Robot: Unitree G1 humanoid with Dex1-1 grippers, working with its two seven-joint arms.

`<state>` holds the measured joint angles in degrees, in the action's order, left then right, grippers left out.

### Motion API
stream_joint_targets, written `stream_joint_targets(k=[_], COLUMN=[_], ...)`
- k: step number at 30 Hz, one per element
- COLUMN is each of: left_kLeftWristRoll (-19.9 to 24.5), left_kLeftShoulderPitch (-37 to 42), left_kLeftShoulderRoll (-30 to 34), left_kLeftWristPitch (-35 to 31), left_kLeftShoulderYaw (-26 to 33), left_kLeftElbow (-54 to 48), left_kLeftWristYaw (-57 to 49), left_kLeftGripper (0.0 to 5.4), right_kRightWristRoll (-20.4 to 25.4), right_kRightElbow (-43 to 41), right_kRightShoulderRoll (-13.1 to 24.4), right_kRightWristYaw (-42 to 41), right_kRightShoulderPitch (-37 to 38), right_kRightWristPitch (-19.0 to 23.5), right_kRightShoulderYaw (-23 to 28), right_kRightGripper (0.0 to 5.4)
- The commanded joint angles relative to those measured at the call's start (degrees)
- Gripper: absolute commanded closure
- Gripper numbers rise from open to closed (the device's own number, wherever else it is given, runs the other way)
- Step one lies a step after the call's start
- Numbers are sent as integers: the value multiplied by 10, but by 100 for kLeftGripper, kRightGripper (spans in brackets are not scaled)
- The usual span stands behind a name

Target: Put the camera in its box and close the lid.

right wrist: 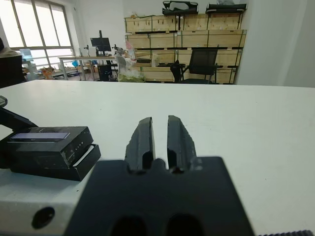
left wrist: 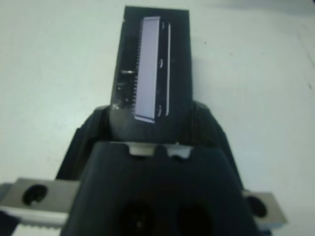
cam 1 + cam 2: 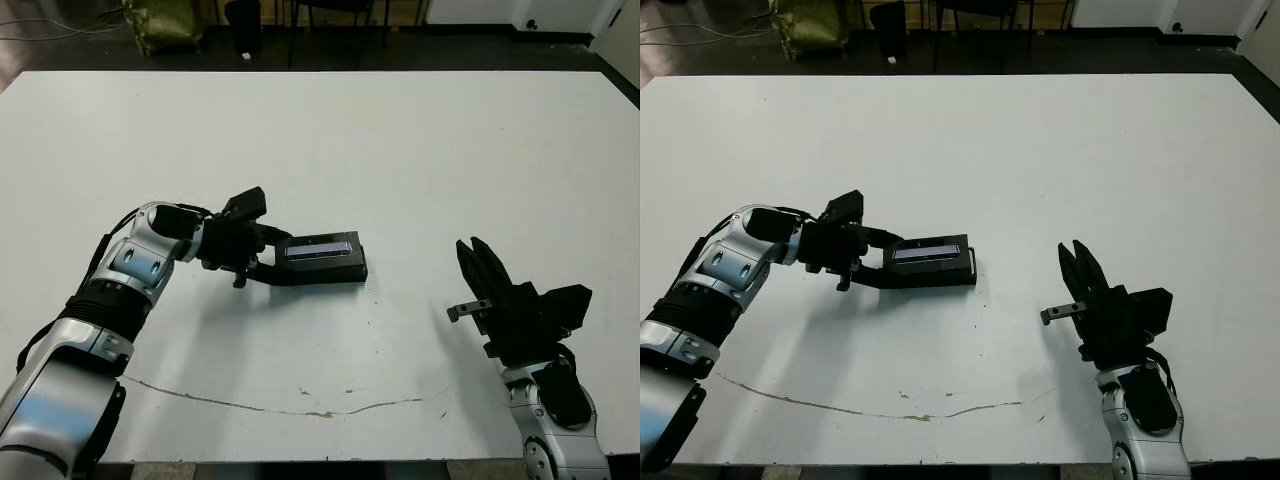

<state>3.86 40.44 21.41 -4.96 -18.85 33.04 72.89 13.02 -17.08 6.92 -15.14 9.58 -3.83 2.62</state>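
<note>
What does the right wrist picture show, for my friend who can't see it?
The right gripper points out over a white table with its two black fingers nearly together and nothing between them. Off to one side sits a black box with its lid on top, slightly askew. Beyond the table are windows, crates and a chair.

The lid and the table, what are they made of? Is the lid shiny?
The lid looks like black card or plastic, and yes, glossy: its top reflects light around a silvery printed strip. The table looks like a hard, matte white board, with a thin dark scuff line near its front. Neither material is certain.
</note>
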Motion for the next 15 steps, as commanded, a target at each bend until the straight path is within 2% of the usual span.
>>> stream_joint_targets(k=[1,7,15], left_kLeftWristRoll=[-10,-16,-21], left_kLeftShoulderPitch=[-17,-30,-39], left_kLeftShoulderRoll=[-1,0,-9], left_kLeftWristPitch=[-10,15,-12], left_kLeftShoulderYaw=[-9,-11,-8], left_kLeftElbow=[14,10,9], left_kLeftWristYaw=[7,-1,-33], left_kLeftGripper=[314,314,314], right_kRightWristRoll=[0,0,0], right_kRightElbow=[10,8,16], right_kRightShoulderRoll=[5,4,4], right_kRightWristYaw=[-3,-2,-6], right_kRightShoulderPitch=[4,5,4], right_kRightWristPitch=[0,3,-8], right_kRightShoulderYaw=[4,4,5], right_kRightGripper=[540,540,540])
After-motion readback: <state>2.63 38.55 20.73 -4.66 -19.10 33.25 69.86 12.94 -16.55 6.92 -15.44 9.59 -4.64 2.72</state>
